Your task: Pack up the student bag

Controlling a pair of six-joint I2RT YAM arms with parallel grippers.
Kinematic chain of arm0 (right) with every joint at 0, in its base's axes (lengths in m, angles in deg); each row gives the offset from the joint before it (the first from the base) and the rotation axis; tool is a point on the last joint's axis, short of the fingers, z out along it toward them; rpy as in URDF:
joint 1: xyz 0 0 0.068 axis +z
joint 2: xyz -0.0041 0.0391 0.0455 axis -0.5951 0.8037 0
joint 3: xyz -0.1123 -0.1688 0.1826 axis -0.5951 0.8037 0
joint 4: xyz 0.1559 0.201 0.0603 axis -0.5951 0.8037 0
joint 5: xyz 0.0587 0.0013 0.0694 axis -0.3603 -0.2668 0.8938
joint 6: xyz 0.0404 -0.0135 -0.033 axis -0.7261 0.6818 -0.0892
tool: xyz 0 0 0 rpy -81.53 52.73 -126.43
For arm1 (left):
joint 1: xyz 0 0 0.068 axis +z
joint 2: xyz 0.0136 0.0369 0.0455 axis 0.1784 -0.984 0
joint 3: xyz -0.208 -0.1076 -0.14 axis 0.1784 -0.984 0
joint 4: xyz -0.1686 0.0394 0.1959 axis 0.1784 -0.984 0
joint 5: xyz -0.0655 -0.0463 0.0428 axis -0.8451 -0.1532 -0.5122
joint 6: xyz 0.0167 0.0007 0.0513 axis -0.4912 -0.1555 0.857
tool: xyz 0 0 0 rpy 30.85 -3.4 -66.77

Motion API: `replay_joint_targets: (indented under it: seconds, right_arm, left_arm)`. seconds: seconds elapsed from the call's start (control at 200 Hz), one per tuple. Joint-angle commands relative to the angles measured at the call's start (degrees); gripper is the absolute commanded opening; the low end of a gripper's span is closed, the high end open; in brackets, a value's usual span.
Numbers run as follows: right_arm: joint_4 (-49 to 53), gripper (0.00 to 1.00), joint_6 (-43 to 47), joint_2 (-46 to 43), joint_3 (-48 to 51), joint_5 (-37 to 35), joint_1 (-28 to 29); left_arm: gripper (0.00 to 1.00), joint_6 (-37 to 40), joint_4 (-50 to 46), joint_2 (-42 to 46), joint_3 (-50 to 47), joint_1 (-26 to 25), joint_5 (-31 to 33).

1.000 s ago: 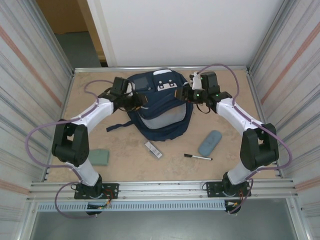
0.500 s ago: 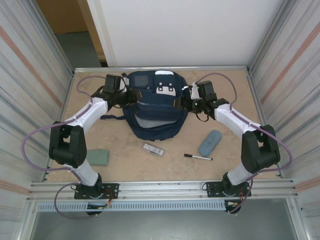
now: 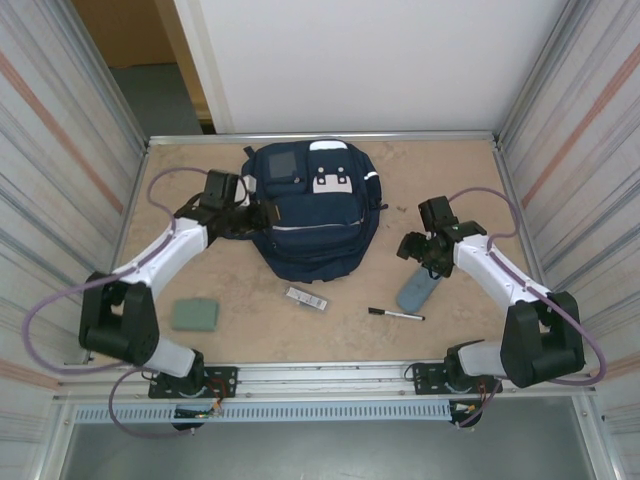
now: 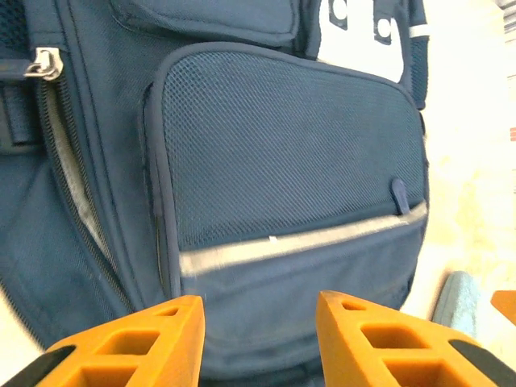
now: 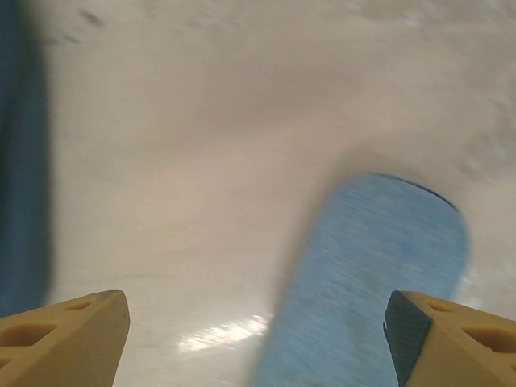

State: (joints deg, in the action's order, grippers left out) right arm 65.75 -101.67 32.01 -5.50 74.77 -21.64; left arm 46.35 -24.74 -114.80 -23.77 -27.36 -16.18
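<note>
The left gripper (image 3: 262,213) is standing partly spread against the left flank of the student bag (image 3: 318,225). Its ridged orange fingers (image 4: 129,343) are framing navy fabric in the wrist view; nothing is showing clamped between them, and I cannot tell whether the tips are touching the cloth. The right gripper (image 3: 412,246) is gaping wide and holding nothing, hanging low over the table (image 3: 460,180) with a blue case (image 5: 375,274) lying beneath it. The bag is lying flat at the far middle of the table, its rounded bottom pointing toward the arm bases. It is showing a fine mesh front pocket with a thin strip of light grey lining visible through its slightly open mouth, a zip with a metal pull, and white patches near its top. The case is a rounded oblong with a soft, woven-looking face; the tabletop is a mottled beige. The left arm is reaching forward and bending inward at the elbow toward the bag. The right arm is stretching forward with its forearm angling inward, its gripper apart from the bag.
</note>
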Motion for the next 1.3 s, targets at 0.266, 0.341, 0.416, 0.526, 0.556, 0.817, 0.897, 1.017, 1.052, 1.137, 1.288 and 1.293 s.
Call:
replay_joint_targets:
  seconds: [0.266, 0.341, 0.416, 0.526, 0.556, 0.817, 0.897, 1.017, 1.052, 1.137, 1.288, 1.293]
  right_arm:
    - [3.31, 0.84, -8.47, 9.38, 5.38, -0.78, 5.36]
    - [1.78, 0.83, -9.52, 11.86, 5.63, 0.14, 6.69]
    - [1.10, 0.77, -10.32, 13.44, 5.54, 0.85, 7.45]
    - [-0.76, 0.59, -9.87, 12.11, 5.16, 1.60, 8.43]
    - [-0.65, 0.58, -9.57, 11.24, 4.60, 2.18, 8.57]
    - [-2.35, 0.57, -4.95, -0.39, 2.57, 1.63, 10.75]
    - [-2.83, 0.57, -3.74, -3.52, 1.73, 0.66, 10.96]
    - [-7.34, 0.57, -1.47, -7.44, 2.39, -0.19, 11.21]
    - [-7.79, 0.57, -1.10, -7.93, 2.03, -0.40, 11.23]
    - [-8.08, 0.57, -0.41, -8.33, 1.06, -0.43, 11.23]
    - [-9.46, 0.55, 0.36, -7.90, 0.41, 1.15, 11.07]
    - [-9.42, 0.55, 0.37, -7.86, 0.30, 1.22, 11.06]
  left_arm:
    - [0.47, 3.02, -7.36, 13.37, -8.61, -1.82, 7.38]
    - [0.47, 2.04, -7.04, 12.48, -8.96, -2.25, 6.60]
    - [0.47, 0.95, -5.65, 10.82, -8.97, -3.15, 6.24]
    - [0.47, 0.73, -4.71, 8.71, -7.38, -5.13, 5.81]
    - [0.47, 0.73, -4.41, 8.52, -7.01, -5.75, 5.73]
    - [0.48, -0.87, 3.36, 7.43, -5.64, -6.74, -4.75]
    - [0.48, -3.29, 4.52, 5.80, -4.62, -6.65, -7.14]
    - [0.47, -3.47, 1.30, 2.37, -1.80, -7.07, -7.64]
    - [0.47, -4.14, 0.99, 1.84, -1.83, -7.24, -6.22]
    - [0.48, -7.49, 1.71, 0.73, -2.57, -7.26, -3.26]
    - [0.50, -9.46, -0.07, -1.19, -2.38, -7.26, 6.68]
    - [0.50, -9.42, -0.05, -1.26, -2.33, -7.26, 6.97]
